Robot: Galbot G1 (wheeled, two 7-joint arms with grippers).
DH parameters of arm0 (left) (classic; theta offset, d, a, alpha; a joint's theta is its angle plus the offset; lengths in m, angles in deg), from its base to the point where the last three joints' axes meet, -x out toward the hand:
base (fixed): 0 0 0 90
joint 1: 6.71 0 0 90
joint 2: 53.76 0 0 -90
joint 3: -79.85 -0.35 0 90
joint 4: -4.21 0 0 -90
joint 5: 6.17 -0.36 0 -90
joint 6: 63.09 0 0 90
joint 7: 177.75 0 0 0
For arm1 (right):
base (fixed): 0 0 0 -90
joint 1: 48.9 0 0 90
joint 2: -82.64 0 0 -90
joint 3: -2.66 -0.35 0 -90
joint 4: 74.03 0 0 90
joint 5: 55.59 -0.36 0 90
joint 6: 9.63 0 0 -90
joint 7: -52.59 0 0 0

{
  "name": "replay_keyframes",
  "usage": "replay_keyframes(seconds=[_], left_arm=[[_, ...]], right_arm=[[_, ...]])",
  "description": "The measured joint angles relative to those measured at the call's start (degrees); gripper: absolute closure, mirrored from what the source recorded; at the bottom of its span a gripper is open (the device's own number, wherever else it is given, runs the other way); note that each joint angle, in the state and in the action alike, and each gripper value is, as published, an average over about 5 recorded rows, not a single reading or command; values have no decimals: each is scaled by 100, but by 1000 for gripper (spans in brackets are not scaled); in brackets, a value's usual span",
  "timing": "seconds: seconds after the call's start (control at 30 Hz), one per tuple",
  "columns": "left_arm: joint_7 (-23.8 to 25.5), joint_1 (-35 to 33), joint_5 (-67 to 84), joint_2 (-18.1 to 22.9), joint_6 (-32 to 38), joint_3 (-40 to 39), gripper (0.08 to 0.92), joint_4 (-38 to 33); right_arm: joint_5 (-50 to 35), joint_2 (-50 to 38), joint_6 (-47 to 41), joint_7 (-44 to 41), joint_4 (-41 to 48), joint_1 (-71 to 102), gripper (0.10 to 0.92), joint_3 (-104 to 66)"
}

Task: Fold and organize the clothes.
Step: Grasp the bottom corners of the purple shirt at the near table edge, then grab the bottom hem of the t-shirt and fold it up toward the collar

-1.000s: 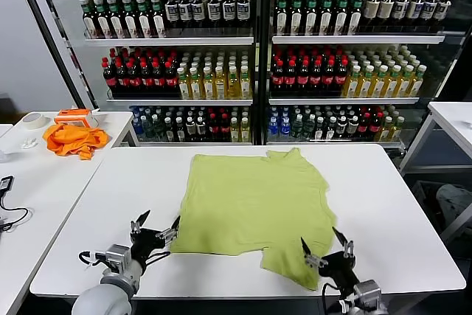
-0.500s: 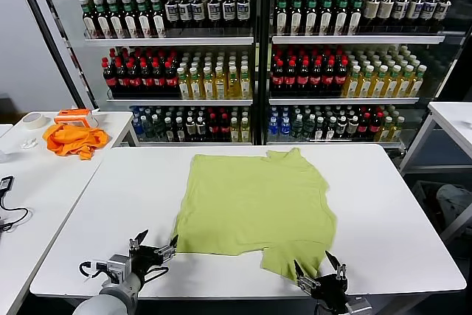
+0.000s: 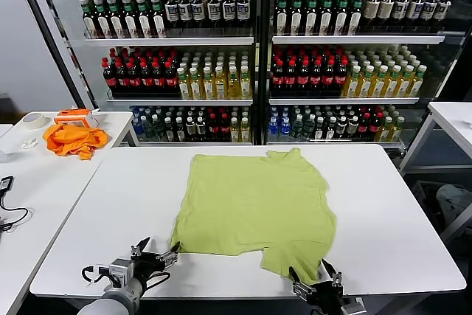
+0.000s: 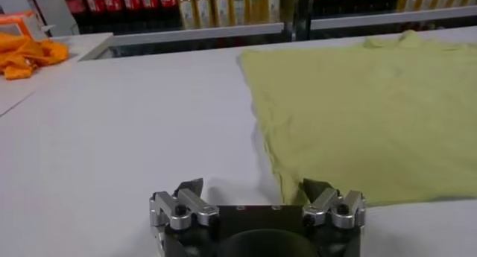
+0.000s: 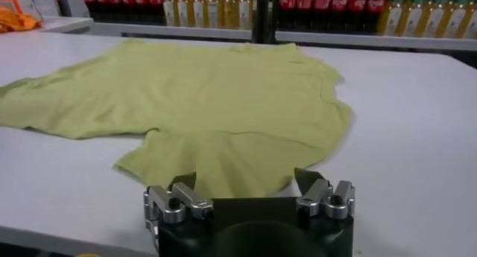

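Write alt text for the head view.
A lime-green T-shirt lies spread flat on a white table, with the left gripper open at its near-left corner and the right gripper open at its near sleeve. Shelves of bottled drinks stand behind.

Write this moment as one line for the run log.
T-shirt: spread flat on table, unfolded | left gripper: jaws open, at near-left corner | right gripper: jaws open, at near sleeve | nothing held

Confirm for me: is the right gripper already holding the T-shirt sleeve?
No. In the right wrist view the right gripper stands open at the yellow-green T-shirt's near sleeve, with the cloth between its fingers but not yet gripped.
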Motion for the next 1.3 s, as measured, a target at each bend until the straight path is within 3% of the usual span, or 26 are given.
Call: replay_keyframes(seconds=[0.1,0.77,0.93,1.3], left_arm=[[-17,-11,-8,17,20,-46,235,19],[94,24,-106,105,171,-296,813,45],[188,-3,-104,107,254,-279,914,38],[140,-364,152,-51,286,-84,918,-476]], right_arm=[[-51,14,-21,63,-12,5,357,25],[-378,-16,-50,12,11,-109,910,5],[-476,-104,-84,-120,-123,-67,920,-117],[-626,-452,-172,-320,-717,454,920,-693]])
